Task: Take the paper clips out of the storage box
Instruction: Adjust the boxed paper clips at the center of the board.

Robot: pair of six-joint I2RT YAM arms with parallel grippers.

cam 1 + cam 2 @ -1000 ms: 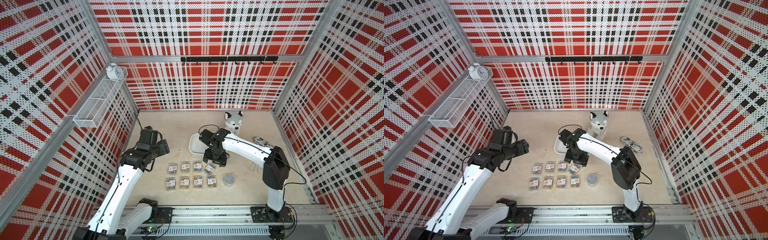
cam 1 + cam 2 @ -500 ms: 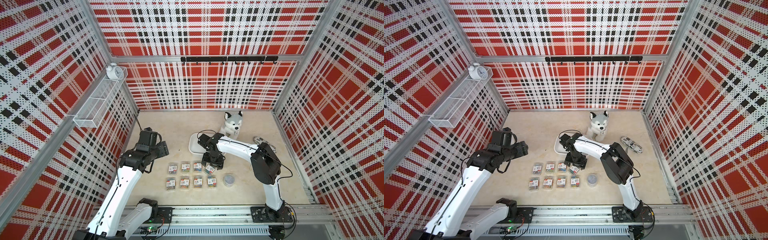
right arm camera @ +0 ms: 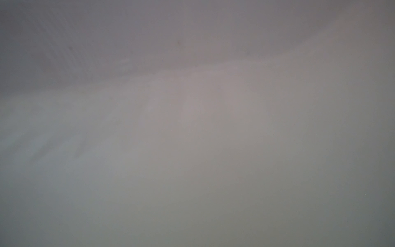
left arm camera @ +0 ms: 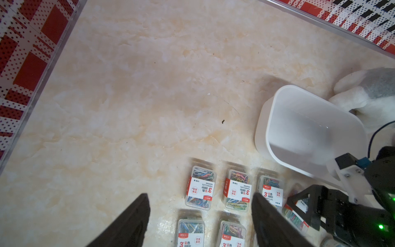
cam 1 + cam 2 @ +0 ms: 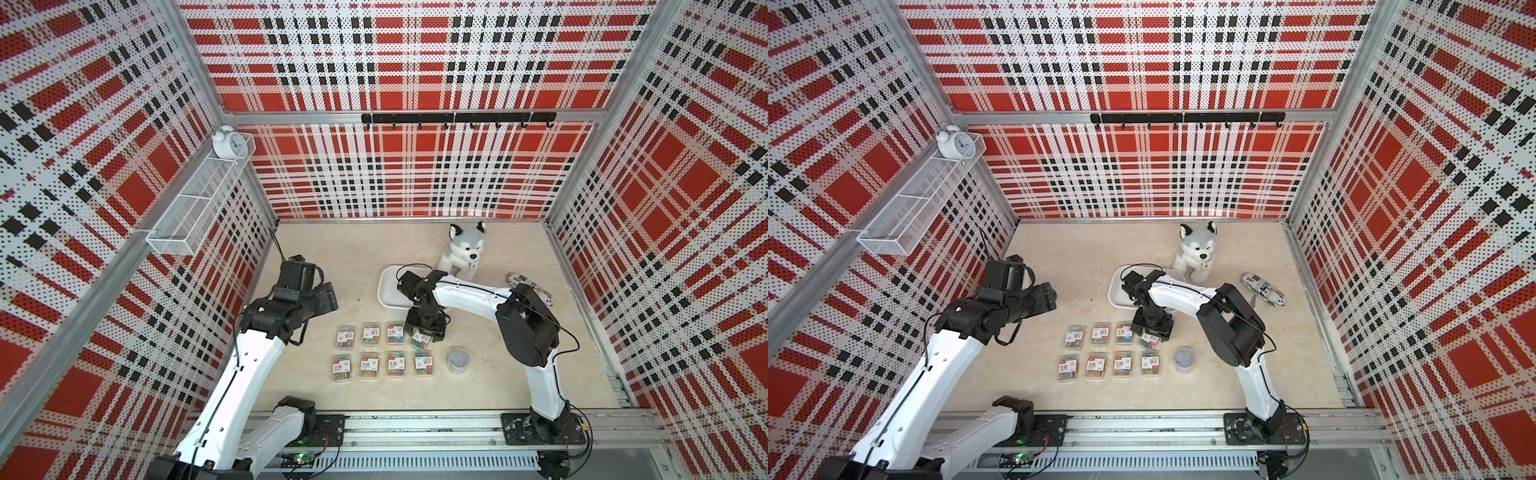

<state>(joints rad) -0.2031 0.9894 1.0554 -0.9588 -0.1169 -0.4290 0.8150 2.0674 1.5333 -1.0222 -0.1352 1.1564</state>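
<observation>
1. Seven clip cases (image 5: pixel 370 335) and the round tub (image 5: pixel 457 360) are lying on the table (image 5: pixel 357 253) toward its front edge; the storage box (image 4: pixel 299 132) is looking empty.
2. The eighth case (image 5: pixel 419 343) is sitting tilted under our right pincer (image 5: pixel 424 333); we cannot tell whether it is gripping. Our left pincer (image 4: pixel 200 195) is gaping, empty.
3. We are judging the cases light, stiff and slick: pinch the long sides.

In a top view we see seven clip cases (image 5: pixel 369 335) lying flat in two rows on the table (image 5: pixel 332 245), with a round tub (image 5: pixel 457 360) beside the near row's end. The right gripper (image 5: pixel 424 336) stands directly over the eighth case (image 5: pixel 420 341), which sits askew at the far row's end, just in front of the white box (image 5: pixel 386 291). The left gripper (image 5: pixel 326 297) hangs well apart from the rows.
</observation>
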